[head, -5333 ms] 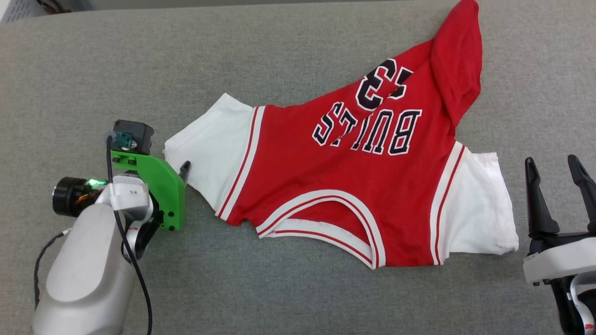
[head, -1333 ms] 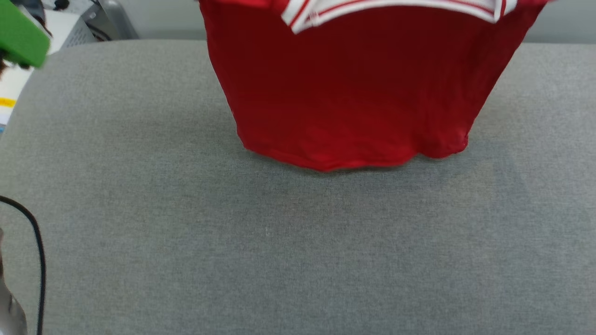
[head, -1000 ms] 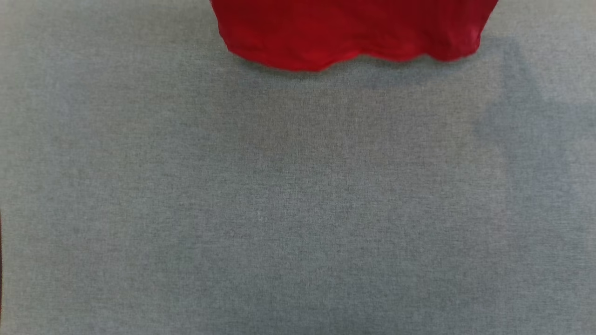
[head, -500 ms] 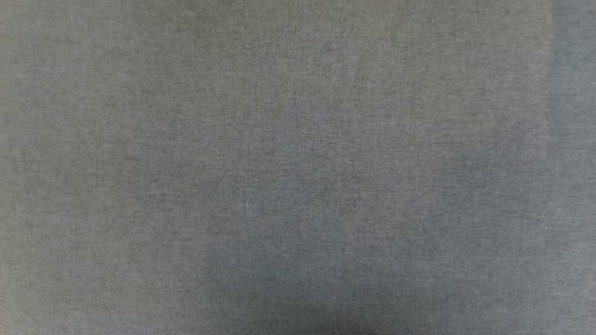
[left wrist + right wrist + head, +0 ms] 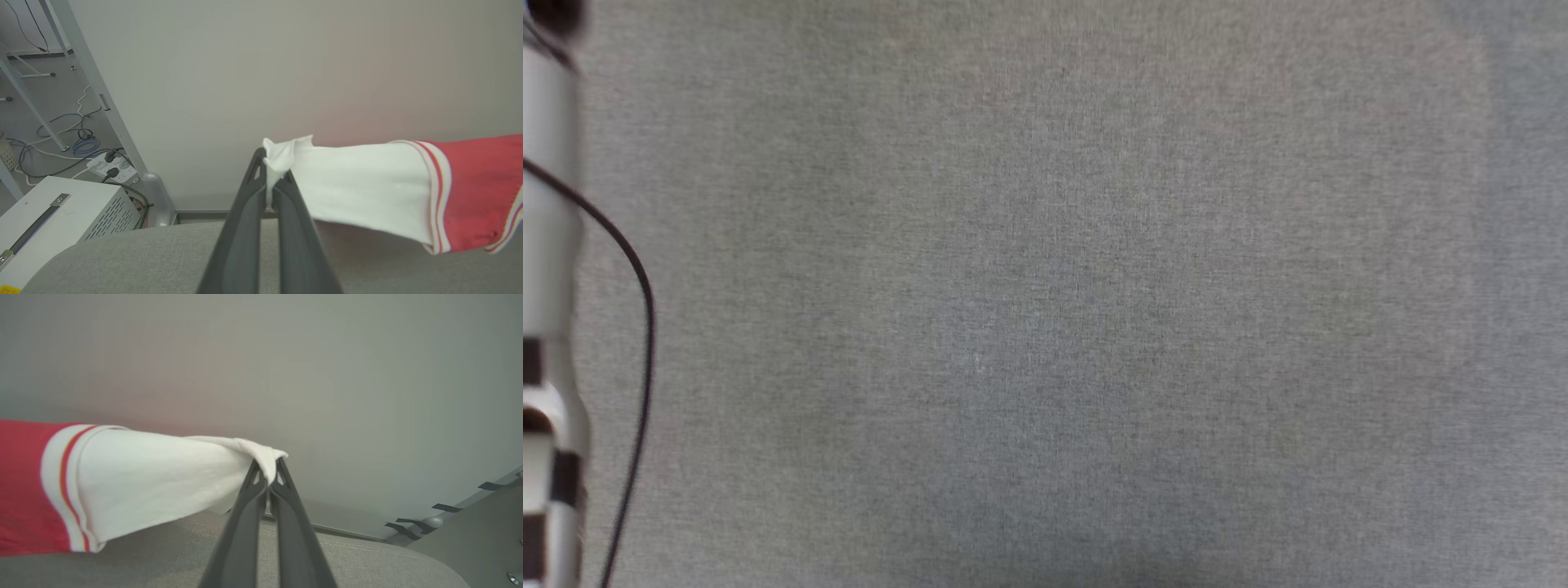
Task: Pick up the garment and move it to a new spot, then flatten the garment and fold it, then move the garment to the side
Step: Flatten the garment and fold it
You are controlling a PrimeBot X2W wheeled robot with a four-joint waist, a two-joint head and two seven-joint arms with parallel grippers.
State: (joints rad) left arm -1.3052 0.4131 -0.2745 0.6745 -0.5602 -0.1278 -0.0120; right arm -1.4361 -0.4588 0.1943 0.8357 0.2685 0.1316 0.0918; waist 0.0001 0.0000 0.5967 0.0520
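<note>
The garment hangs in the air above the grey table, stretched between my two grippers. In the left wrist view my left gripper is shut on the tip of one white sleeve, and the striped trim and red body run off to the right. My right gripper is shut on the tip of the other white sleeve of the garment, whose red body runs off to the left. At the left edge of the head view, my pale left forearm with its black cable shows blurred.
The grey fabric table spreads across the head view. A plain pale wall stands behind the table. Left of the table are a white metal box, a power strip with cables and metal frame legs. Dark tape strips mark the floor at the right.
The head view still shows mostly the grey table. The left forearm has come into the left edge.
</note>
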